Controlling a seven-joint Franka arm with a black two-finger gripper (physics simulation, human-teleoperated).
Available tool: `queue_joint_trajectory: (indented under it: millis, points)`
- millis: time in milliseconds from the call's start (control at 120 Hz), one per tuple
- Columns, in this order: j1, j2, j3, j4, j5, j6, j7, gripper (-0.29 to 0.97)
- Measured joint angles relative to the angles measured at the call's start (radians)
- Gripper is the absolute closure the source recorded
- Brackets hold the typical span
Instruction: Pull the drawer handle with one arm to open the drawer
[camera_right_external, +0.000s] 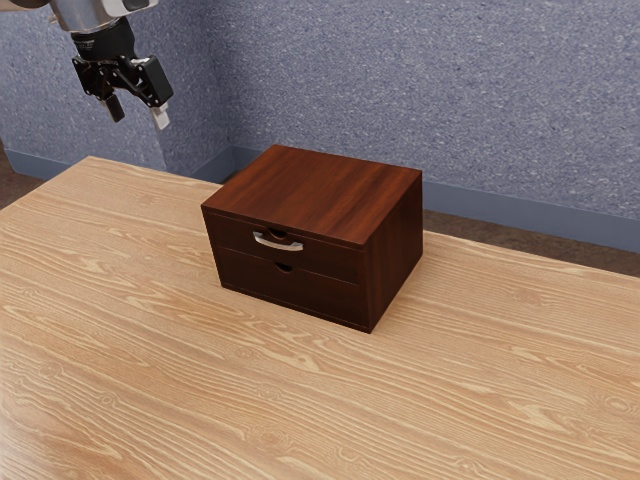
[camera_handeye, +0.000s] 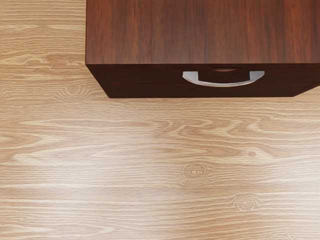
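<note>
Wooden table (camera_right_external: 200, 400); at its middle, a 2-drawer cabinet (camera_right_external: 320, 190), with the upper drawer (camera_right_external: 320, 255) shut. Its curved metal handle (camera_right_external: 277, 241), likely rigid and smooth, suits a grasp at the raised centre. At the exterior view's far left, high up, the gripper (camera_right_external: 139, 115) hangs open and empty.

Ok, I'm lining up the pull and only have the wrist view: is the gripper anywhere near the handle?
Observer: No. The gripper hangs high above the table, off to the exterior view's left of the cabinet.
Operator: Fingers open?
Observer: Yes, spread apart, holding nothing.
Operator: Which drawer carries the handle?
Observer: The upper drawer carries the handle; below it, the lower drawer has just a small notch.
</note>
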Motion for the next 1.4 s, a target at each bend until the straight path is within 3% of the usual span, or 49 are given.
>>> queue_joint_trajectory:
  millis: [258, 375, 525, 725, 825, 1000, 1117, 1225, 1400]
  points:
    - [0.005, 0.000, 0.006, 0.003, -0.016, -0.001, 0.002, 0.00]
    - [0.038, -0.033, -0.080, 0.178, 0.050, -0.023, 0.061, 0.00]
    - [-0.015, -0.089, -0.236, 0.223, 0.094, -0.074, 0.328, 0.00]
    - [-0.005, -0.058, -0.227, 0.195, 0.066, -0.111, 0.748, 0.00]
    - [0.005, -0.042, -0.202, 0.063, 0.023, -0.085, 0.920, 0.00]
    - [-0.007, -0.196, -0.213, -0.255, -0.007, 0.058, 1.186, 0.00]
    - [-0.099, -0.325, -0.193, -0.507, 0.005, 0.280, 1.310, 0.00]
    - [-0.223, -0.341, -0.092, -0.590, 0.030, 0.448, 1.395, 0.00]
    - [-0.248, -0.266, -0.040, -0.643, 0.040, 0.595, 1.494, 0.00]
